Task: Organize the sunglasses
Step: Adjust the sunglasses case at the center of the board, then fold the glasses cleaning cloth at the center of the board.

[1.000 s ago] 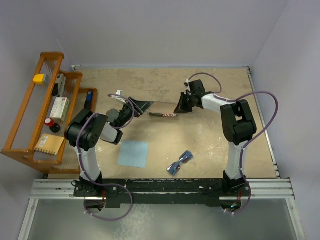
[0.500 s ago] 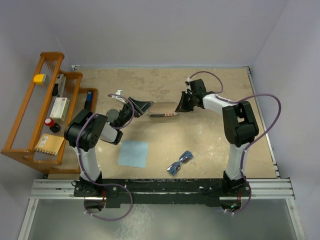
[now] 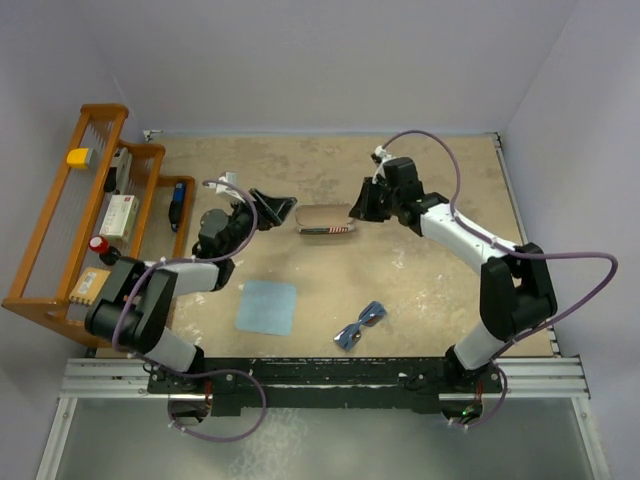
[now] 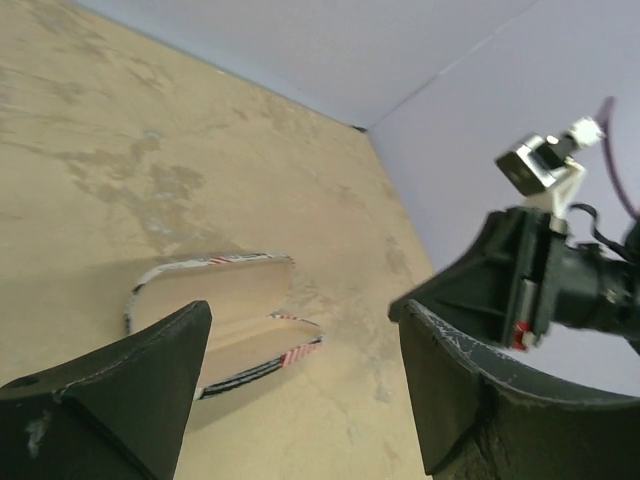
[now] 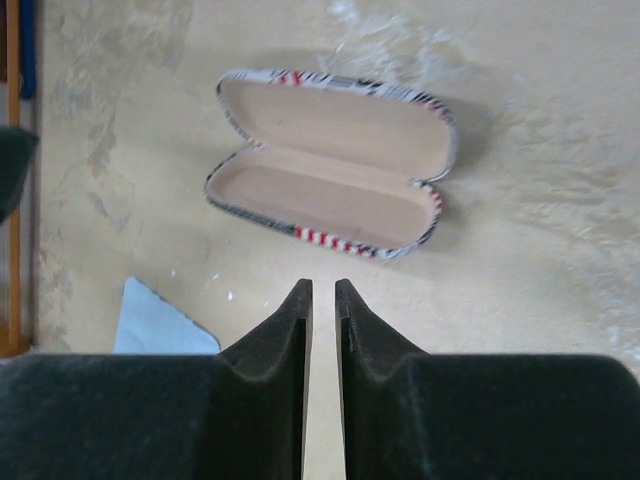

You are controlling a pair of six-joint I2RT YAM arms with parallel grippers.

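The sunglasses [image 3: 360, 325], with blue lenses and thin dark arms, lie on the table near the front, apart from both grippers. The striped glasses case [image 3: 325, 218] lies open in the middle, its beige lining up; it also shows in the left wrist view [image 4: 225, 320] and the right wrist view [image 5: 330, 165]. My left gripper [image 3: 283, 210] [image 4: 300, 310] is wide open and empty just left of the case. My right gripper [image 3: 358, 208] [image 5: 322, 285] is just right of the case, fingers nearly together on nothing.
A light-blue cloth [image 3: 268, 307] lies flat at the front left, its corner also in the right wrist view [image 5: 160, 320]. A wooden rack [image 3: 60, 250] with small items stands along the left edge. Walls close the back and right sides.
The case, seen open between both grippers before, still lies open on the table. Both grippers have drawn back slightly from it, and both arms have changed pose.
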